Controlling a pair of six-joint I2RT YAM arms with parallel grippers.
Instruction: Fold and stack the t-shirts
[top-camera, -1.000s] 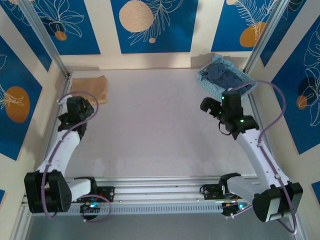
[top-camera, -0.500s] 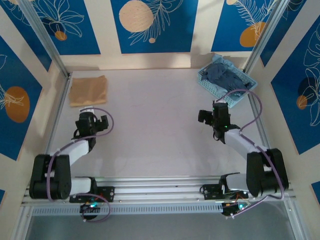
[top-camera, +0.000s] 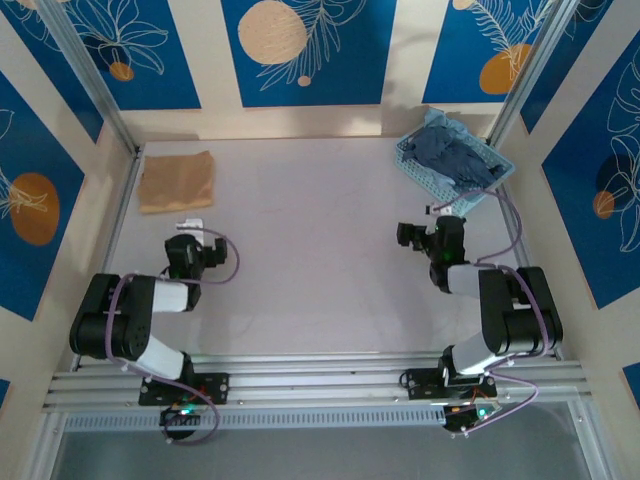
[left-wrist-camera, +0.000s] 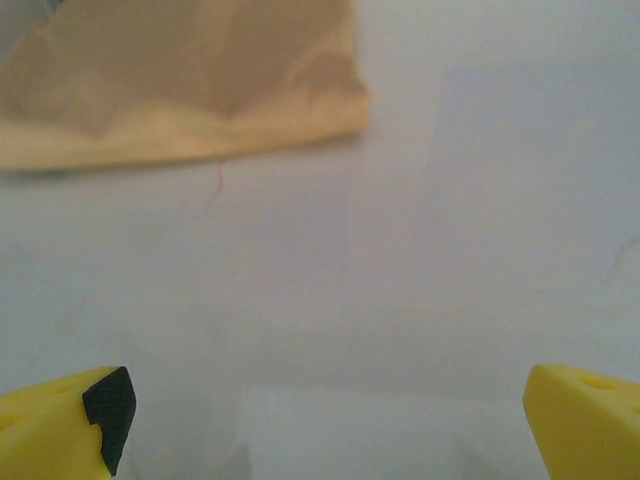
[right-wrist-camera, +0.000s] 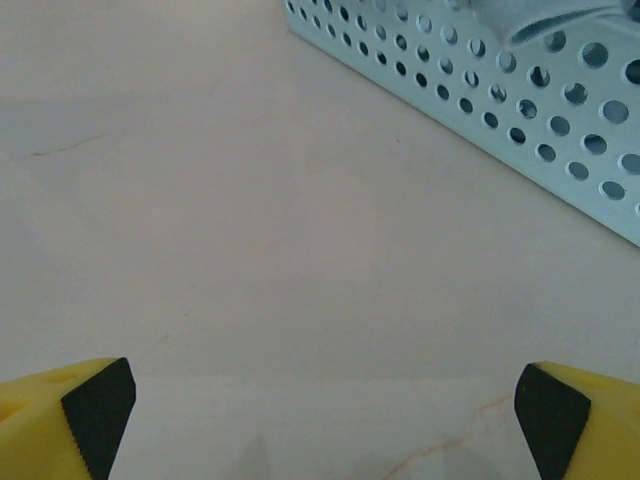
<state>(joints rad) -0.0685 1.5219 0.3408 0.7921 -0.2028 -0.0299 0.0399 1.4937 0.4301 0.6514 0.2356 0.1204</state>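
The tan tee (top-camera: 178, 180) lies flat as a rough rectangle at the far left corner of the table (top-camera: 310, 250), well apart from the left gripper (left-wrist-camera: 325, 425), whose yellow fingers (left-wrist-camera: 50, 435) are spread wide over bare tabletop with nothing between them. The blue tee (top-camera: 450, 152) sits crumpled in the basket (top-camera: 422, 178) at the far right, and the right gripper (right-wrist-camera: 325, 420), near the basket's holed wall, is likewise spread wide and empty. A grey-blue scrap at the top edge of the right wrist view is probably that tee, though it is too blurred to be sure.
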